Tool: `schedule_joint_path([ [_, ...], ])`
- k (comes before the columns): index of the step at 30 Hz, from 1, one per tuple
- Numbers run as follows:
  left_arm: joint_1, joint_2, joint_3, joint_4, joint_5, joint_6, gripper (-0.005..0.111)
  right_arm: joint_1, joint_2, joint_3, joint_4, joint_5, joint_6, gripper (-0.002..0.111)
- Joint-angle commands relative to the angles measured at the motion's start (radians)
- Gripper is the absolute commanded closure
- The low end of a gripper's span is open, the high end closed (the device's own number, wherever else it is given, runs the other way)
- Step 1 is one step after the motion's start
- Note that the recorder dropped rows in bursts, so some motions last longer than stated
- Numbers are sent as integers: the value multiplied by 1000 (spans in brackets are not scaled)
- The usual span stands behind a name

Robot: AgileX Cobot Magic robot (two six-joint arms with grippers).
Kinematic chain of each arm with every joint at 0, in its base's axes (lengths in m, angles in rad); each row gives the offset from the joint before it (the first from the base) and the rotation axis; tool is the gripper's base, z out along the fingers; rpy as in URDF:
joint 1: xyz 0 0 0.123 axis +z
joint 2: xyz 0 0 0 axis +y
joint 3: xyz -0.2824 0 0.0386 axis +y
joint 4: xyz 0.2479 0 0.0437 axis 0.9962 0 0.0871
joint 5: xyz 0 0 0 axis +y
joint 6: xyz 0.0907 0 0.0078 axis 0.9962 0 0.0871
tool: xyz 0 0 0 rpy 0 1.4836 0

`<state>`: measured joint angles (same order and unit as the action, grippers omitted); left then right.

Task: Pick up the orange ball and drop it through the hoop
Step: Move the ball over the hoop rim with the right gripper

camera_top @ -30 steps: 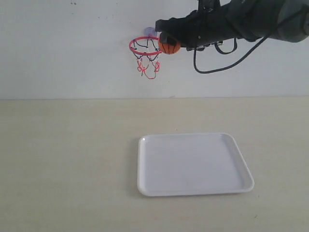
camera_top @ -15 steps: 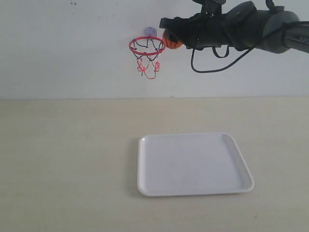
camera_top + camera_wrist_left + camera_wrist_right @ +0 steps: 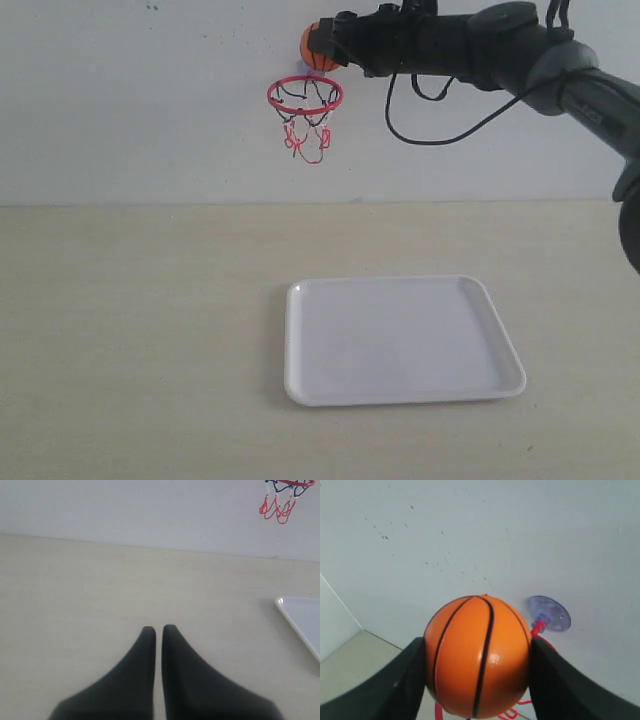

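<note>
The orange ball (image 3: 316,47) with black seams is held high against the wall, just above the hoop (image 3: 305,95). My right gripper (image 3: 325,47) is shut on the orange ball (image 3: 477,655), one black finger on each side. The hoop's red ring, red-and-black net and clear suction cup (image 3: 548,613) sit on the wall below and behind the ball. My left gripper (image 3: 156,629) is shut and empty, low over the beige table; the hoop's net (image 3: 281,499) shows far off in its view.
A white tray (image 3: 400,338) lies on the beige table (image 3: 140,330) under and to the right of the hoop. A black cable (image 3: 440,125) hangs from the right arm. The white wall (image 3: 140,100) stands behind the table.
The right gripper has carried the ball up and to the left, from beside the ring's right edge to a spot above the ring. The left gripper is not seen earlier.
</note>
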<state>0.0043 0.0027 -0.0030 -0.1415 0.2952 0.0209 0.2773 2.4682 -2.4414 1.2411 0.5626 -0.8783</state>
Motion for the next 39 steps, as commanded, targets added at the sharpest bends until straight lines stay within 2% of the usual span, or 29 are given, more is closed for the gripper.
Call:
schedule_joint_path([
  [1,-4,-3,3,3,0,-6,103,4,34,-36,8,3,-22,109],
  [13,-4,-3,3,3,0,-6,103,46,41,-35,3,-69,-83,109],
  [39,-4,-3,3,3,0,-6,103,46,64,-35,6,-114,-77,108],
])
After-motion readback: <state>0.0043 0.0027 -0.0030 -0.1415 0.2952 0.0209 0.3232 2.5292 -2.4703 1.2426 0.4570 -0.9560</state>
